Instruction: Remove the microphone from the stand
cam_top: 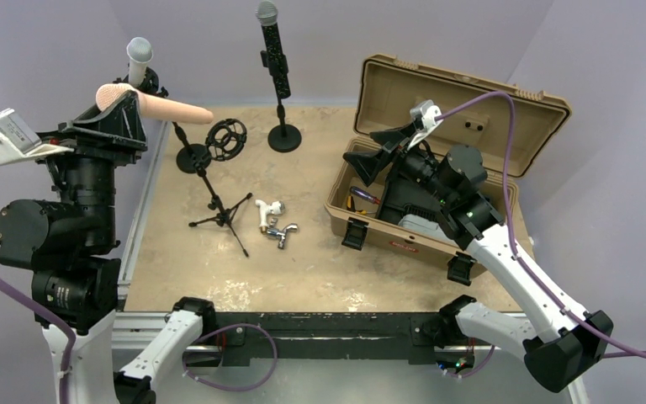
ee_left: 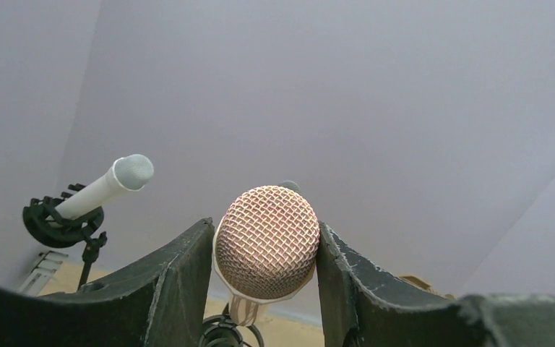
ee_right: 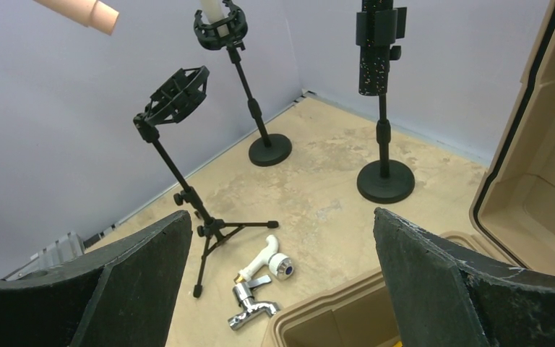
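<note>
A rose-gold microphone with a mesh head hangs in the air at the far left, lying roughly level. My left gripper is shut on its head, one finger on each side. Its handle end shows at the top left of the right wrist view. Below and to the right stands the black tripod stand, its shock mount empty. My right gripper stands open over the tan case, with nothing between its fingers.
A white microphone sits in a shock mount on a round-base stand. A black speckled microphone stands clipped upright on another round-base stand. A chrome tap and a white fitting lie mid-table. The open tan case fills the right side.
</note>
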